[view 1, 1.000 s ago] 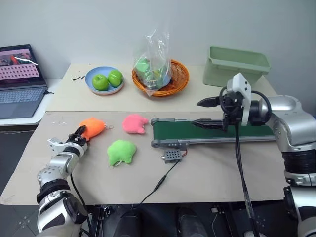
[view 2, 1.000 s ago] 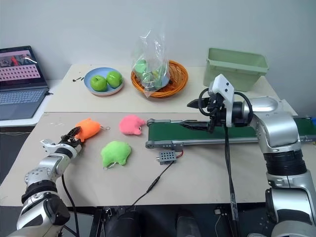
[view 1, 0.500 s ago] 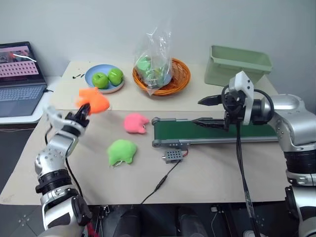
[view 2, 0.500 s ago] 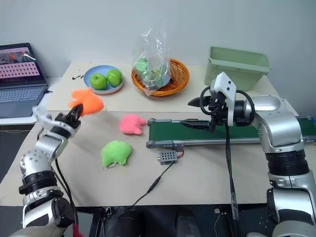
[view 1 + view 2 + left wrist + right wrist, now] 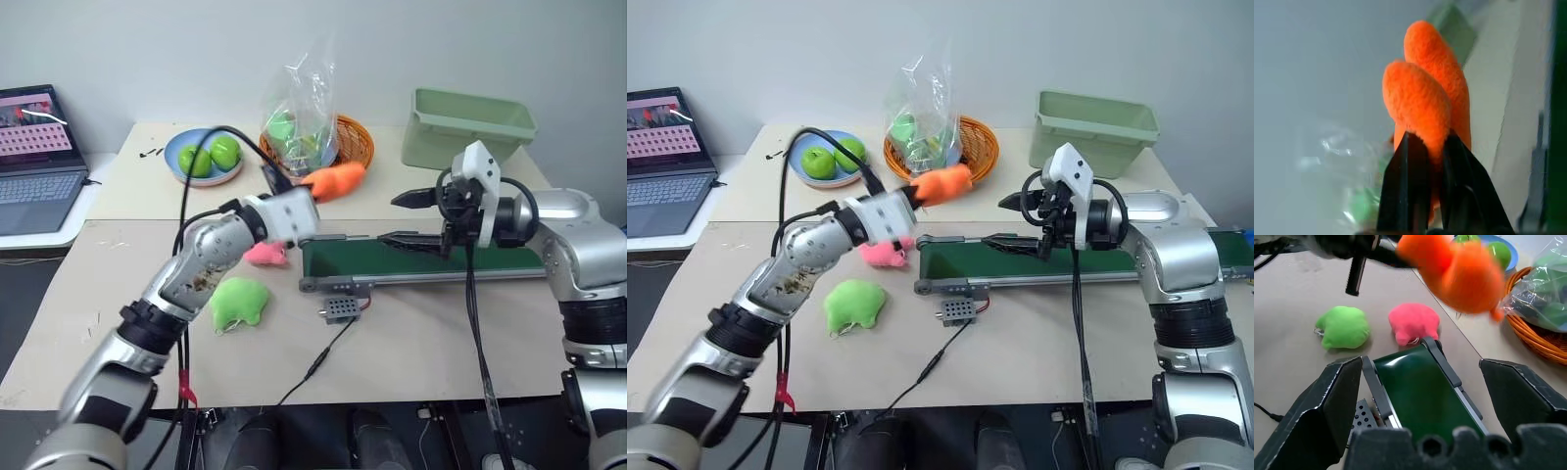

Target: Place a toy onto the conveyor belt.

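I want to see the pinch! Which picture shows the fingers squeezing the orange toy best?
The left wrist view: two black fingers pinch the orange toy up close. The eye views show the toy small, in the air; the right wrist view shows it above the belt.

Left gripper (image 5: 1431, 147) pinching orange toy (image 5: 1430, 93); blurred backdrop.

A plain pale wall (image 5: 147, 49) rises directly behind the beige desk (image 5: 431, 343); dark floor (image 5: 24, 313) lies beside the desk's left edge.

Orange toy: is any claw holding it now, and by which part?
The left claw pinches the orange toy at one end; the right claw holds nothing.
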`<control>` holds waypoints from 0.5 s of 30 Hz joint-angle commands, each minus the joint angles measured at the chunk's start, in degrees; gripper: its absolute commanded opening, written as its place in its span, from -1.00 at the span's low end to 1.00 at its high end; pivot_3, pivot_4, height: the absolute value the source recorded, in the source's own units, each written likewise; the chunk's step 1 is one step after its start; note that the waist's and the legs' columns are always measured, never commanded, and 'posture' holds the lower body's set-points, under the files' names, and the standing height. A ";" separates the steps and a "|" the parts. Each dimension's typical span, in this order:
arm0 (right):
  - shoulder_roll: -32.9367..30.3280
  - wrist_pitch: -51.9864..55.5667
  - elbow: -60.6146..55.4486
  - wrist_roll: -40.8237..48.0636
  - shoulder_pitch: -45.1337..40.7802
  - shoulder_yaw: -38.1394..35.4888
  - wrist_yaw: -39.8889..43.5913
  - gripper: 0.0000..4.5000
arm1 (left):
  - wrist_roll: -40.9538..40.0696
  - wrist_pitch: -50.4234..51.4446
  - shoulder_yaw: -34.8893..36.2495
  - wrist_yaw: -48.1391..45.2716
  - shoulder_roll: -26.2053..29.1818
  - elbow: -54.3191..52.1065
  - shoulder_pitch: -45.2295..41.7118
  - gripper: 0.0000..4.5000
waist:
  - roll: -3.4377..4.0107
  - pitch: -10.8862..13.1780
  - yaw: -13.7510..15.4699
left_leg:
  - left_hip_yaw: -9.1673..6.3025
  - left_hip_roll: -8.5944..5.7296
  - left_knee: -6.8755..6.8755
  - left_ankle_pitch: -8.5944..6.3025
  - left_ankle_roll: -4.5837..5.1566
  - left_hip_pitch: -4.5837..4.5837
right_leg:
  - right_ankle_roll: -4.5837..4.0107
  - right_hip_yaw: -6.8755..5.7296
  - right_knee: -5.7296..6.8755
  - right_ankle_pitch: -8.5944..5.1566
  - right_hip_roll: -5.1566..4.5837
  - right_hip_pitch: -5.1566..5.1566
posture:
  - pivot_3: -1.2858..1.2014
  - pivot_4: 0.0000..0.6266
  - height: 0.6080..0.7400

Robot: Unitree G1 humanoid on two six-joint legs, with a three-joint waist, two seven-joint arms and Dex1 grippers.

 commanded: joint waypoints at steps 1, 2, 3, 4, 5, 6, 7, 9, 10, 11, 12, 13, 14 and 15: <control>-1.39 -0.15 -2.93 0.92 0.55 -2.89 -0.83 1.00 | 12.83 -10.86 -3.08 7.59 0.43 5.98 -2.29 -0.92 | 0.00 0.00 0.20 | 0.00 0.00 0.00 0.00 0.01 -0.02 | 0.00 -0.01 0.00 0.00 0.00 0.00 | 0.03 -0.52 1.00; -1.45 -0.08 -3.16 0.99 0.75 -2.97 -1.00 1.00 | 14.20 -12.26 -2.97 9.05 0.04 7.62 -2.47 -0.92 | 0.00 0.00 0.22 | 0.02 -0.01 0.01 0.00 0.02 -0.02 | 0.01 -0.01 0.02 0.00 -0.02 0.00 | 0.03 -0.52 1.00; -1.50 0.09 -3.42 1.10 0.92 -3.05 -1.20 1.00 | 15.78 -13.71 -2.89 10.76 -0.23 9.11 -2.75 -0.92 | 0.00 0.00 0.21 | 0.02 0.00 0.01 -0.01 0.02 -0.04 | 0.01 -0.01 0.05 0.00 -0.01 -0.01 | 0.03 -0.52 1.00; -1.64 0.36 -3.78 1.29 1.17 -3.23 -1.41 1.00 | 17.85 -14.85 -2.99 12.90 -0.43 10.46 -2.95 -0.92 | 0.00 0.01 0.22 | 0.02 0.00 0.01 -0.01 0.02 -0.06 | 0.01 -0.01 0.06 0.00 -0.01 -0.04 | 0.03 -0.52 1.00; -1.82 0.55 -4.06 1.45 1.37 -3.41 -1.60 1.00 | 19.50 -15.96 -3.10 14.77 -0.68 11.71 -3.05 -0.92 | 0.00 0.00 0.27 | 0.02 0.01 0.01 -0.01 0.03 -0.09 | 0.01 -0.02 0.07 0.00 -0.01 -0.08 | 0.03 -0.52 1.00; -2.06 0.71 -4.29 1.63 1.56 -3.64 -1.71 1.00 | 22.64 -16.75 -3.88 16.85 -0.59 12.74 -3.29 -0.92 | 0.00 0.01 0.31 | 0.01 0.02 0.01 -0.01 0.03 -0.12 | 0.01 -0.04 0.07 0.00 -0.01 -0.11 | 0.03 -0.52 1.00; -2.21 0.84 -4.46 1.74 1.68 -3.78 -1.83 1.00 | 24.13 -17.48 -4.16 18.11 -0.75 13.79 -3.29 -0.92 | 0.00 0.01 0.39 | 0.01 0.02 0.01 -0.01 0.03 -0.13 | 0.01 -0.04 0.07 0.00 -0.01 -0.12 | 0.03 -0.52 1.00; -2.36 1.01 -4.66 1.84 1.75 -3.90 -2.10 1.00 | 28.16 -19.30 -5.51 20.49 -0.82 15.76 -3.78 -0.92 | 0.00 0.01 0.56 | 0.00 0.02 0.01 -0.01 0.04 -0.14 | 0.02 -0.06 0.07 0.00 -0.01 -0.11 | 0.03 -0.52 1.00; -2.36 1.01 -4.73 1.79 1.80 -3.94 -2.23 1.00 | 28.48 -20.20 -5.57 21.06 -1.17 16.91 -3.87 -0.92 | 0.00 0.00 0.61 | 0.01 0.01 0.01 -0.01 0.04 -0.13 | 0.02 -0.06 0.07 0.00 -0.01 -0.11 | 0.03 -0.52 1.00; -2.37 0.98 -4.75 1.72 1.80 -3.97 -2.36 1.00 | 27.77 -21.20 -5.51 20.74 -1.69 18.27 -3.91 -0.92 | 0.01 0.00 0.63 | 0.02 0.01 0.01 -0.01 0.04 -0.12 | 0.02 -0.06 0.08 0.01 -0.02 -0.10 | 0.03 -0.52 1.00; -2.41 0.91 -4.75 1.61 1.83 -3.99 -2.49 1.00 | 27.39 -22.25 -5.77 20.18 -2.13 19.68 -4.02 -0.92 | 0.00 0.00 0.68 | 0.02 0.01 0.01 -0.01 0.03 -0.12 | 0.02 -0.06 0.09 0.01 -0.02 -0.09 | 0.03 -0.52 1.00; -2.48 0.91 -4.80 1.57 1.85 -4.03 -2.59 1.00 | 27.80 -22.82 -6.08 20.15 -2.51 20.81 -4.19 -0.92 | 0.01 0.00 0.71 | 0.01 0.02 0.01 -0.01 0.04 -0.11 | 0.02 -0.06 0.10 0.01 -0.01 -0.10 | 0.03 -0.52 1.00; -2.57 0.98 -4.87 1.63 1.87 -4.13 -2.66 1.00 | 27.11 -23.60 -6.11 19.57 -3.18 22.04 -4.22 -0.92 | 0.00 0.01 0.71 | 0.01 0.02 0.01 -0.01 0.04 -0.12 | 0.02 -0.07 0.09 0.01 -0.01 -0.10 | 0.03 -0.52 1.00; -2.71 1.02 -4.96 1.65 1.92 -4.25 -2.74 1.00 | 27.20 -24.03 -6.26 19.46 -3.71 22.67 -4.26 -0.92 | 0.00 0.01 0.71 | 0.02 0.02 0.01 -0.01 0.04 -0.12 | 0.02 -0.06 0.09 0.00 -0.01 -0.10 | 0.03 -0.52 1.00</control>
